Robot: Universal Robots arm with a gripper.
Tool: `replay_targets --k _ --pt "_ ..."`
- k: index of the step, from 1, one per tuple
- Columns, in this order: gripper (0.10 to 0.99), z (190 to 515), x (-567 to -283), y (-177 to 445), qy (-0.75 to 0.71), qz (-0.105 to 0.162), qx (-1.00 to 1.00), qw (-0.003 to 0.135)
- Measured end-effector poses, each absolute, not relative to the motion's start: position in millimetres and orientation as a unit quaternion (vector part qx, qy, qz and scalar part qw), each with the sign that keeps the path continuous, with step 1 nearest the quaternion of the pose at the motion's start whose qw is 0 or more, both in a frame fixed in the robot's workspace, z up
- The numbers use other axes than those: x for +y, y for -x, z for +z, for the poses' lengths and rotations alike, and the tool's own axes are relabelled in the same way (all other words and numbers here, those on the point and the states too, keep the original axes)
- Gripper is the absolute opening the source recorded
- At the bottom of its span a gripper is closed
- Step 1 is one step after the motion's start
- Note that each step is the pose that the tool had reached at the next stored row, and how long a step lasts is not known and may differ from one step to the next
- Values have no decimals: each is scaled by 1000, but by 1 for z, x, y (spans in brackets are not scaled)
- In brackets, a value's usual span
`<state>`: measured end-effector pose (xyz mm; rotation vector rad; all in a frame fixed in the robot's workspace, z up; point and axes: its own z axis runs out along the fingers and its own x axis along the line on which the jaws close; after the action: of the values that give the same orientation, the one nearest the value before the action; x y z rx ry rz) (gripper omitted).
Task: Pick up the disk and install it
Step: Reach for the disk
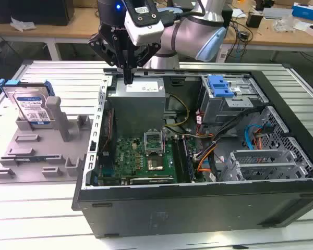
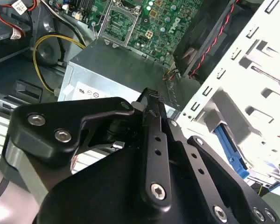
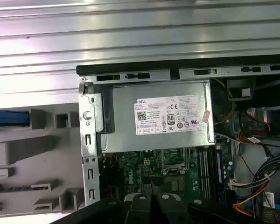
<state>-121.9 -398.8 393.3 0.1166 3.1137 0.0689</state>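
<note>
Gripper [image 1: 128, 79], clenched empty, hangs above the case [image 1: 198, 213] edge, disk [image 1: 32, 107] well apart.

The power supply [image 1: 138, 107] lies right below the jaws; the case wall [image 1: 100, 125] stands between them and the disk [image 1: 32, 108].

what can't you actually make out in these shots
1. Exterior view: lower edge of the silver-grey hard disk in its blue carrier, sunk in the grey plastic stand.
2. Exterior view: inside of the grey metal drive cage, covered by the blue ribbed latch.
3. Second wrist view: most of the white sticker on the grey metal box, blocked by the shut black claw.
</note>
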Motion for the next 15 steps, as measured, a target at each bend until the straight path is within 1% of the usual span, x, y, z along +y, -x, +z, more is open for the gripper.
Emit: replay_targets --k 8,15 --pt "106 393 -398 125 -37 22 999 12" --pt "106 392 -386 161 -37 22 999 8"
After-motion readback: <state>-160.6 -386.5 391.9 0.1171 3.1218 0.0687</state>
